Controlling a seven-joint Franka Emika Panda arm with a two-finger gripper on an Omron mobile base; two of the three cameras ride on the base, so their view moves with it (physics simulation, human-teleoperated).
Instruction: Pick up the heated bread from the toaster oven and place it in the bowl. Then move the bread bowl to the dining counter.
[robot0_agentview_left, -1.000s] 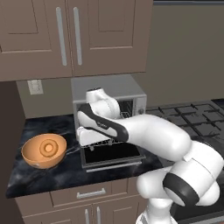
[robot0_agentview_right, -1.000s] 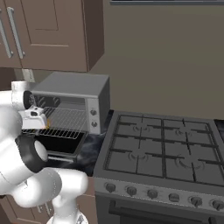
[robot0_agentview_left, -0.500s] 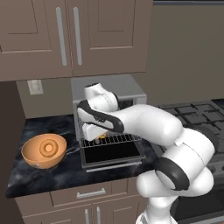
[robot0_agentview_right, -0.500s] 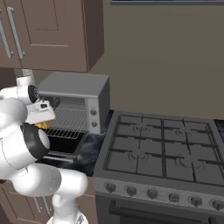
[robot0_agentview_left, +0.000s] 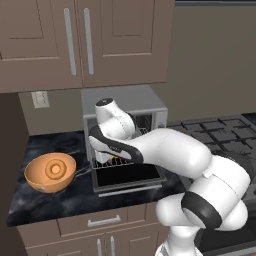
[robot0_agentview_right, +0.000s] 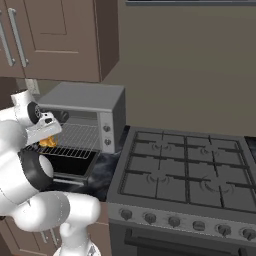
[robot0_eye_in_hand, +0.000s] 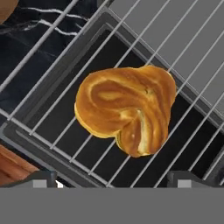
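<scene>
Item: heated bread (robot0_eye_in_hand: 127, 107), one knotted, golden-brown bun with a glossy crust and paler swirls where the dough folds over itself. It lies on the pulled-out wire rack (robot0_eye_in_hand: 188, 61) of the toaster oven (robot0_agentview_left: 127, 107), near the rack's front edge, with the dark glass of the dropped door (robot0_agentview_left: 127, 177) beneath.

Handling, as I judge it: light, and soft under the crust (a hard pinch would likely dent it); the glaze looks a little slick, and the lumpy outline offers no flat sides. Best hold appears to be across the narrower waist of the knot, one finger on each flank, low enough to catch the body rather than the rounded top. Rack wires run close under it, so fingers going too deep could snag.

Gripper (robot0_eye_in_hand: 112, 179): hangs directly over the bun, jaws spread wide with a dark fingertip (robot0_eye_in_hand: 43, 178) at each side, nothing between them, not touching the bread.

Destination: orange bowl (robot0_agentview_left: 50, 172), standing on the black marble countertop (robot0_agentview_left: 60, 200) just left of the oven door, apart from it (an easy short carry, by the look of it)
</scene>
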